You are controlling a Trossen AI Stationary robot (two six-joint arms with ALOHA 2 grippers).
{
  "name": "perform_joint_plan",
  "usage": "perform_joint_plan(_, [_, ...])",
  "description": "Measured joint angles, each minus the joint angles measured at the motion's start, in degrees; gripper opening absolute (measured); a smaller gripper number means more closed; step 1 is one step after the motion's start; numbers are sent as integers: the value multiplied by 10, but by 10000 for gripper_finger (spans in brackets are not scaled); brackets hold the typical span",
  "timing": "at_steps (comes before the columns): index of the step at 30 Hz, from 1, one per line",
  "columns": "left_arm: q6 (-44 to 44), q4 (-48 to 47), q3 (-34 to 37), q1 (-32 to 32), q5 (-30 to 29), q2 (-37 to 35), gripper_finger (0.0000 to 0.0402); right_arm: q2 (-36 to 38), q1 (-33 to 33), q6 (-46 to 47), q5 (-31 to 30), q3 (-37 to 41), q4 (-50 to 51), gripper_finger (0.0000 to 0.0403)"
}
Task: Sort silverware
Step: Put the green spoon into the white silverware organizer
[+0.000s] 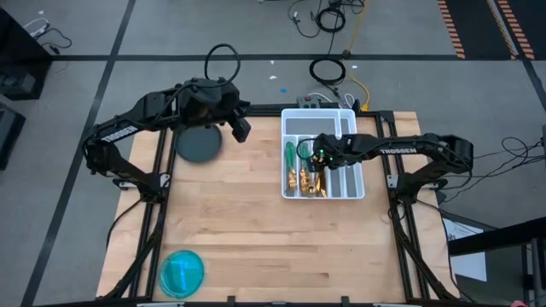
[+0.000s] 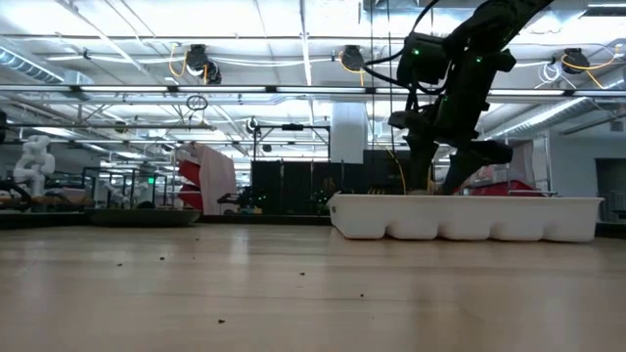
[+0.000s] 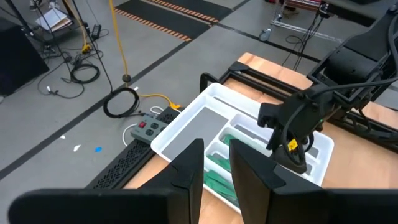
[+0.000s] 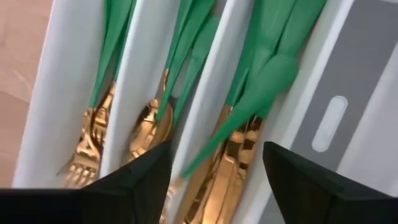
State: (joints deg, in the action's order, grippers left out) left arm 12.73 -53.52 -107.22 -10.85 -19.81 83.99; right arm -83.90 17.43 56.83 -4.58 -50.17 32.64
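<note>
- I see the white tray (image 1: 322,158) at the counter's (image 1: 256,222) far right, its far edge almost at the counter's rim; the broad pale wood in front of it lies open.
- The silverware (image 1: 303,170) lies inside the tray's long slots: slim green handles, shiny gold heads toward the near end.
- My right pincer (image 4: 214,171) hangs low over those slots with its fingers spread apart, clamped on nothing; one knife lies slanted just beneath, across the others.
- My left pincer (image 3: 216,168) hovers above the counter's far-left part, beside the dark round plate (image 1: 198,143); its fingers stand a narrow gap apart, nothing between them.
- A translucent blue round dish (image 1: 182,271) sits alone near the counter's near-left edge.
- The right wrist view alone separates forks (image 4: 87,149), spoons (image 4: 149,130) and knives (image 4: 233,155) by slot.
- The low view shows only the tray's scalloped matte wall, hiding its contents.
- The left wrist view adds a power strip (image 3: 144,129) and coiled cable on the floor beyond the tray.
</note>
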Motion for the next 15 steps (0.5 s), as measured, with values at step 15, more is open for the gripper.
perform_joint_plan(15, [-16, 0, 0, 0, 0, 0, 83, -16, -47, 125, -25, 0, -25, 225])
